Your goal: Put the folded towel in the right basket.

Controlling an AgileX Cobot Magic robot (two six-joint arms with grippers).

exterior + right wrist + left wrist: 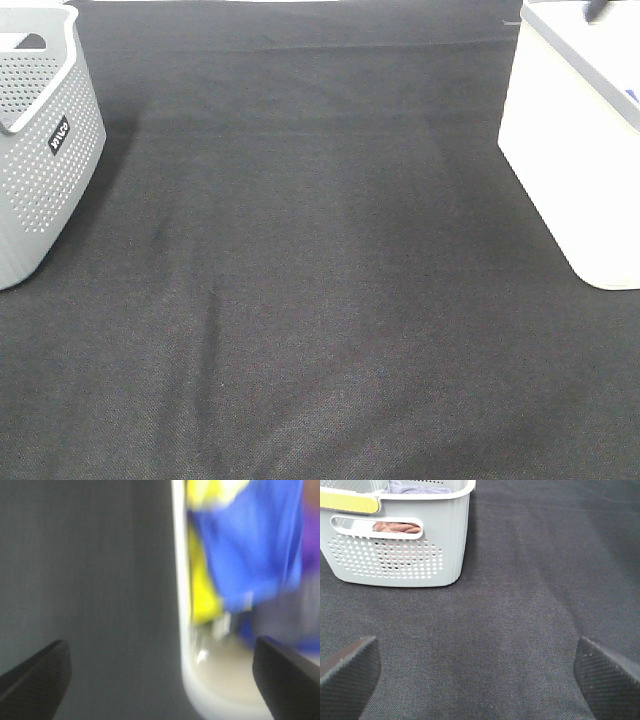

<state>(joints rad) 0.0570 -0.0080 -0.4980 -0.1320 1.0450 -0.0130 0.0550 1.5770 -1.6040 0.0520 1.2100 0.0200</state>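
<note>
The right basket [560,150] is white and stands at the table's right edge. In the blurred right wrist view its rim [181,605] runs down the middle, and blue towel cloth [250,545] and yellow cloth [202,595] lie inside it. My right gripper [160,680] is open and empty, above the basket's rim. Only a dark bit of it [597,10] shows in the exterior view, over the basket. My left gripper [480,680] is open and empty, high over the black cloth.
A grey perforated basket [40,150] stands at the left edge. The left wrist view [395,555] shows it ahead of the left gripper, with a brown cloth [395,527] and a bluish cloth [415,487] inside. Black cloth [320,300] covers the table.
</note>
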